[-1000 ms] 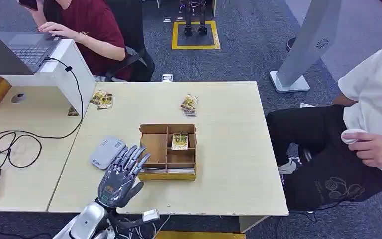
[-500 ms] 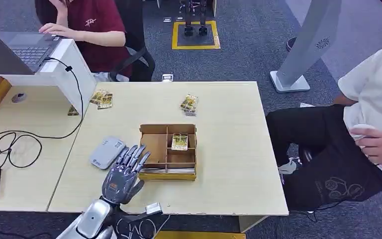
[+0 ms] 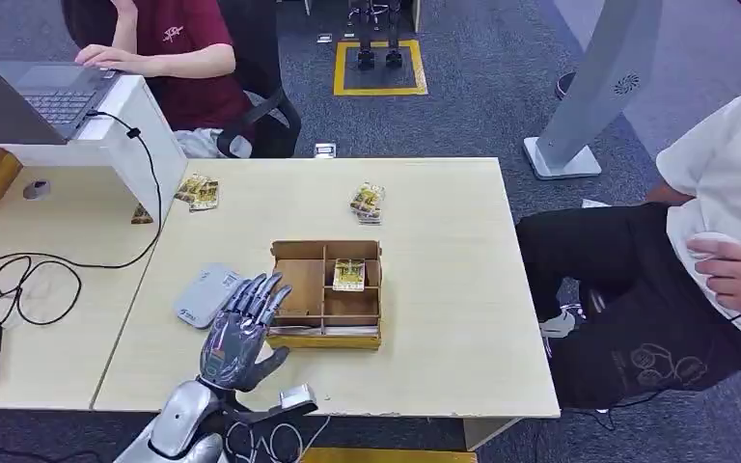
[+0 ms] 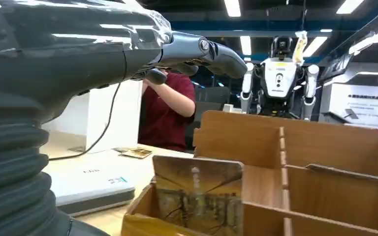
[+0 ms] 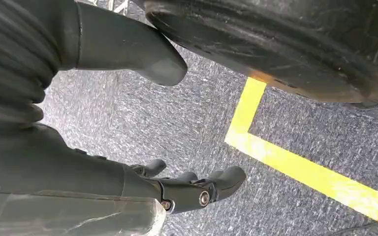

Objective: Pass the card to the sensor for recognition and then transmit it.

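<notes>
One card (image 3: 348,274) lies flat in the divided wooden box (image 3: 301,283), long axis 12-to-6. Left hand (image 3: 241,328) spread, holding nothing, at the box's 8 o'clock; right hand (image 5: 187,189) empty, fingers loosely apart.

table (image 3: 444,318): 1 | divided box (image 3: 305,280) at table centre: 1 | cards (image 3: 348,274) in box: at least 2 | card piles on table beyond box: 2 (image 3: 198,191) (image 3: 368,202) | grey sensor (image 3: 207,293) left of box: 1 | laptop (image 3: 39,92): 1 | persons: 2 (image 3: 178,48) (image 3: 724,222)
</notes>
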`<action>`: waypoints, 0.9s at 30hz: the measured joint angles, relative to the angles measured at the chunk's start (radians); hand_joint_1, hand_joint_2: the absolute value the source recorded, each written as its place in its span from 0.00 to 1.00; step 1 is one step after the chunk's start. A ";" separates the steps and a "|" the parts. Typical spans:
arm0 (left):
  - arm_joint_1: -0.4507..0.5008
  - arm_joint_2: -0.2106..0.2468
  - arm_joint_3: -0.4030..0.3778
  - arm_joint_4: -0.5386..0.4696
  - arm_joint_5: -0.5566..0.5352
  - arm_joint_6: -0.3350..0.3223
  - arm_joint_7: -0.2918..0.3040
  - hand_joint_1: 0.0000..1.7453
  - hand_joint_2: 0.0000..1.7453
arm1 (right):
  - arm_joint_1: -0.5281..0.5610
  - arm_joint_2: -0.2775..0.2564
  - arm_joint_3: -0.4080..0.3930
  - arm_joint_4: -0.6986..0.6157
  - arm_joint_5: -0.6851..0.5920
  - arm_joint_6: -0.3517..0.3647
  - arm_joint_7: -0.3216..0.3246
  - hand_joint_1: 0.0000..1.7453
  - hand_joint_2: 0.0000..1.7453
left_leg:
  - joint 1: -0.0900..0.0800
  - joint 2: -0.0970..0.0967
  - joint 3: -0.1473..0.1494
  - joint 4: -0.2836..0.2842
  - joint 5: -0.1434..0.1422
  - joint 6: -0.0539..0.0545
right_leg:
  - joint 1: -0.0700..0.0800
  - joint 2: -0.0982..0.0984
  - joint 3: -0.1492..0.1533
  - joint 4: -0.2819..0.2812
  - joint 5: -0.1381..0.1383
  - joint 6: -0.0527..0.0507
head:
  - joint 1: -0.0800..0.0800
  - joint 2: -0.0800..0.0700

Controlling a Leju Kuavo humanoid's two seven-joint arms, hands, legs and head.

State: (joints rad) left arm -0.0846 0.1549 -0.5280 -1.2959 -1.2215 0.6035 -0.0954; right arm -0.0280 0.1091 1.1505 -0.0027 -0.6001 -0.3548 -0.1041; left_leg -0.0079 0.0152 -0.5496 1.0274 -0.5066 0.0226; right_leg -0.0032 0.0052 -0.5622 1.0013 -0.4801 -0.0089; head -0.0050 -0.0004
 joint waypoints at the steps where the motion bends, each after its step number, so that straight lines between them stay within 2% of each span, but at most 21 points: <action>1: 0.000 0.000 0.000 -0.003 0.002 -0.001 -0.001 0.00 1.00 | 0.000 0.000 0.001 0.000 -0.001 0.000 0.000 0.00 1.00 | 0.000 0.000 0.000 0.000 0.000 0.000 | 0.000 0.000 0.000 0.000 0.000 0.000 | 0.000 0.000; 27: 0.000 -0.005 0.000 0.000 0.006 -0.023 -0.001 0.00 1.00 | 0.000 0.000 0.016 0.000 -0.017 0.000 0.000 0.00 1.00 | 0.000 0.000 0.000 0.000 0.000 0.000 | 0.000 0.000 0.000 0.000 0.000 0.000 | 0.000 0.000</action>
State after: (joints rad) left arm -0.0844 0.1495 -0.5280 -1.2955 -1.2150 0.5806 -0.0965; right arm -0.0281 0.1091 1.1666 -0.0027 -0.6172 -0.3548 -0.1045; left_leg -0.0079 0.0152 -0.5496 1.0274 -0.5066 0.0226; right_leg -0.0031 0.0052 -0.5622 1.0013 -0.4802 -0.0089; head -0.0050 -0.0004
